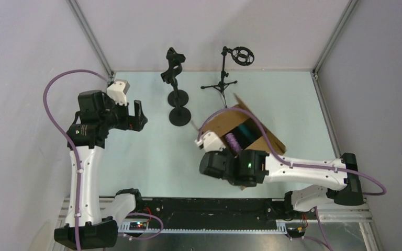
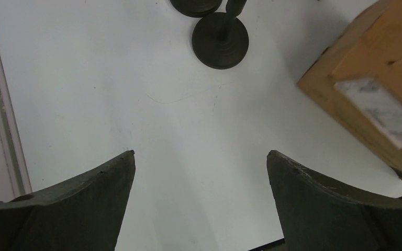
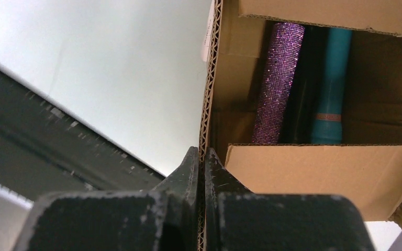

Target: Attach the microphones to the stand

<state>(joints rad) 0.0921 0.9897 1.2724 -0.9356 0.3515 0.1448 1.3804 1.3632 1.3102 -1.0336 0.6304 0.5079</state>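
A cardboard box (image 1: 222,124) holds the three microphones. In the right wrist view the glittery purple one (image 3: 280,83), the black one (image 3: 306,89) and the turquoise one (image 3: 332,83) lie side by side inside it. The purple (image 1: 234,141) and turquoise (image 1: 246,128) ones also show from above. My right gripper (image 3: 203,157) is shut on the corrugated edge of the box wall (image 3: 209,78); from above it (image 1: 239,153) sits at the box's near side. My left gripper (image 2: 200,157) is open and empty over the bare table, left of the stands (image 1: 136,116).
Two black round-base stands (image 1: 178,97) (image 1: 180,115) with a clip top (image 1: 172,65) stand at the back centre. A tripod stand (image 1: 221,83) with a ring mount (image 1: 242,55) stands to their right. One round base (image 2: 220,41) lies ahead of my left gripper, the box (image 2: 366,78) to its right.
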